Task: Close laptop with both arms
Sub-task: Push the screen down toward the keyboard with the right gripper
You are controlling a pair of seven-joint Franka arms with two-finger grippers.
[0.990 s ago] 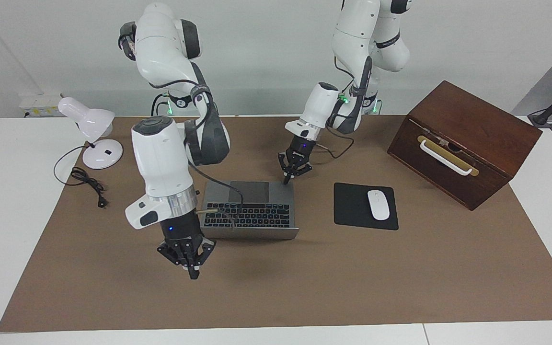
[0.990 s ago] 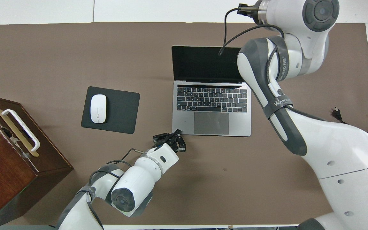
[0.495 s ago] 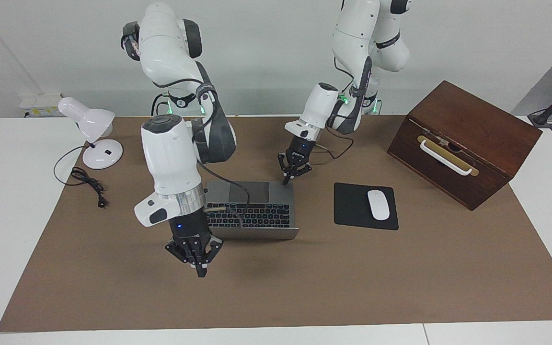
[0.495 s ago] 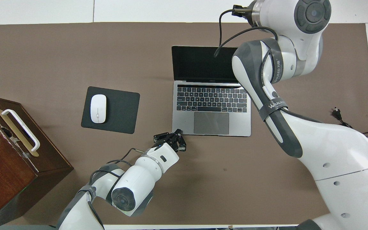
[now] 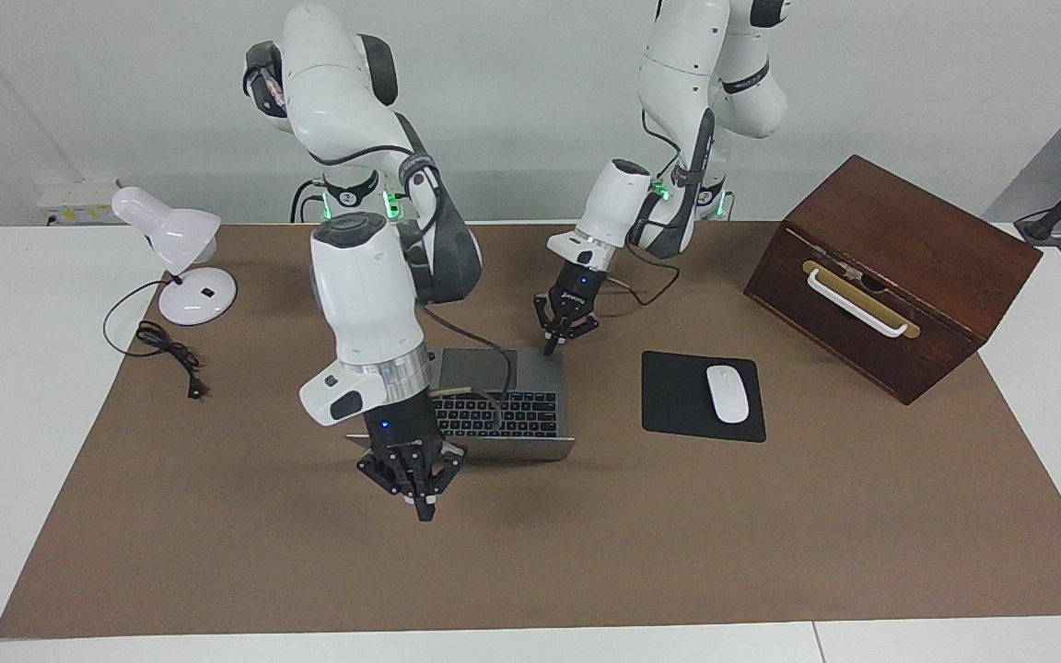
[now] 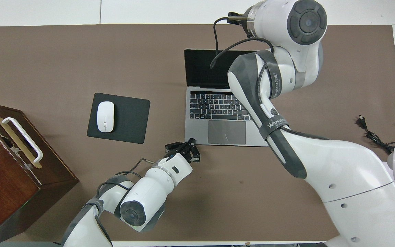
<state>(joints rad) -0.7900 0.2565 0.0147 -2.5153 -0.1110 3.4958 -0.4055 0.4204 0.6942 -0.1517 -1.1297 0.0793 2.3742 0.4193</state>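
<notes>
The silver-grey laptop [image 5: 517, 414] lies open in the middle of the brown mat, with its dark screen [image 6: 201, 68] tilted back away from the robots. My left gripper [image 5: 550, 348] is shut, its tip at the laptop base's near corner toward the left arm's end; it also shows in the overhead view [image 6: 191, 141]. My right gripper [image 5: 421, 508] is shut and points down over the mat, just outside the back of the lid, near the lid's corner toward the right arm's end. In the overhead view its own wrist hides it.
A black mouse pad [image 5: 678, 396] with a white mouse [image 5: 727, 393] lies beside the laptop toward the left arm's end. A brown wooden box [image 5: 894, 267] with a white handle stands past it. A white desk lamp [image 5: 176, 253] and its cord [image 5: 171, 354] sit at the right arm's end.
My right arm has swung toward the left arm's end, carrying its gripper along the mat to the back of the laptop's lid. The left gripper and the laptop have not moved.
</notes>
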